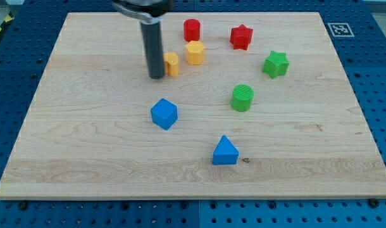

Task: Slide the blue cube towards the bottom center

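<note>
The blue cube (164, 114) sits on the wooden board (85, 126), left of its middle. My tip (157, 76) rests on the board above the cube toward the view's top, a short gap away from it. The tip stands just left of a small yellow block (172, 64), close to it or touching; I cannot tell which. A blue triangular block (225, 152) lies below and right of the cube, near the bottom centre.
A yellow hexagonal block (195, 52) and a red cylinder (192, 29) sit near the top centre. A red star (241, 37) and a green star (276, 64) lie to the upper right. A green cylinder (242, 98) stands right of centre.
</note>
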Controlling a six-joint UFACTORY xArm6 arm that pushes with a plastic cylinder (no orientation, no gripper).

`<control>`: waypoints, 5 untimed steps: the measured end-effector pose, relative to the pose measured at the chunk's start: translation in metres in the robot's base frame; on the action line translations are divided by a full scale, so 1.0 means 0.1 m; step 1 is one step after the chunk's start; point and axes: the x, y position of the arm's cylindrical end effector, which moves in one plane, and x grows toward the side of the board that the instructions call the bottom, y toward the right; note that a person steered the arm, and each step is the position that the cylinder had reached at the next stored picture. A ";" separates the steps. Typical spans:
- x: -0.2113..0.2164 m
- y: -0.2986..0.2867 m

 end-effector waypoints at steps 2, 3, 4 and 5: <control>0.47 -0.35; 0.75 -0.35; 0.80 -0.33; 0.85 0.04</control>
